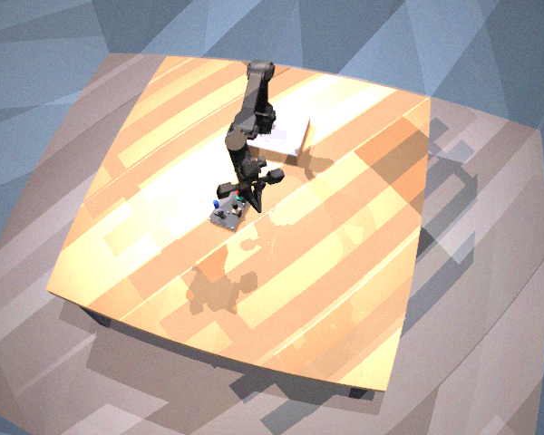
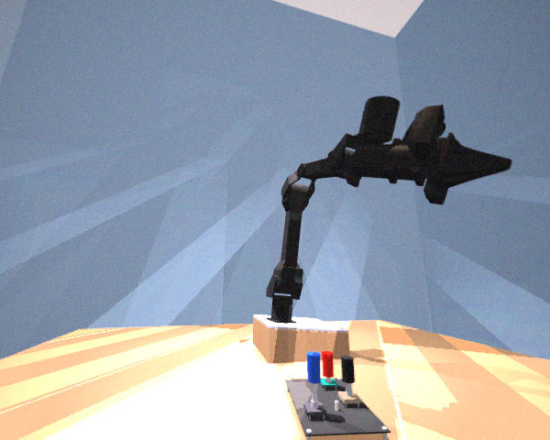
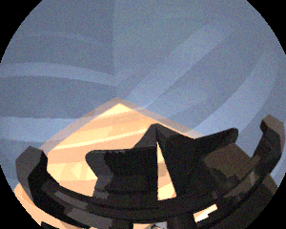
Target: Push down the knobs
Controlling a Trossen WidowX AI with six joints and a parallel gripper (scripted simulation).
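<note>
The dark circuit board (image 1: 225, 222) (image 2: 360, 423) stands on the table in the top and exterior views. The blue knob (image 1: 215, 204) (image 2: 313, 368) sits high, with a long piece of pale shaft between it and its dark grey potentiometer (image 2: 314, 411). The black knob (image 1: 235, 206) (image 2: 347, 369) also sits high, with shaft showing above its beige potentiometer (image 2: 350, 399). The red knob (image 1: 238, 192) (image 2: 327, 364) is close above its green potentiometer (image 2: 328, 384). My gripper (image 1: 259, 210) (image 2: 509, 164) (image 3: 154, 126) is shut and empty. It points nearly level, high above the board.
The arm stands on a box-like base (image 1: 276, 152) (image 2: 308, 345) behind the board. A short pale post (image 2: 336, 405) stands on the board between the blue and black knobs' potentiometers. The wrist view shows table and walls, not the board.
</note>
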